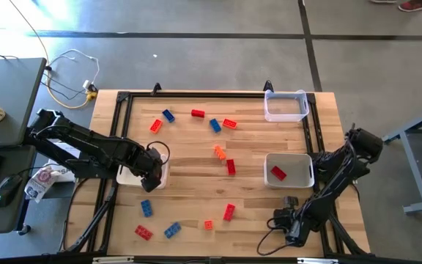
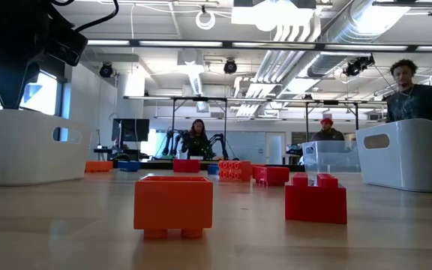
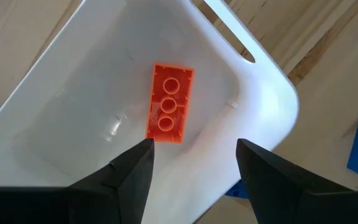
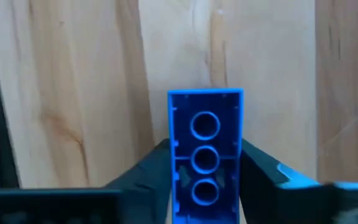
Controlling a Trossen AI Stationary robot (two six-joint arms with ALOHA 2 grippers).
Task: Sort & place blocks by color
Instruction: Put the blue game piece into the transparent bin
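The left gripper (image 3: 191,163) hangs spread wide over a white tray (image 3: 272,93) at the high view's left; only its wrist view shows the orange brick (image 3: 169,104) lying hollow-side up inside. The right gripper (image 4: 205,163), lower right, clamps a blue brick (image 4: 205,149). Other bricks (image 1: 229,167) dot the wooden table (image 1: 196,191).

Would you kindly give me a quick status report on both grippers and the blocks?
Left gripper open above left tray, orange block inside. Right gripper shut on blue block, near table front. Red block in right tray. Nothing obstructing.
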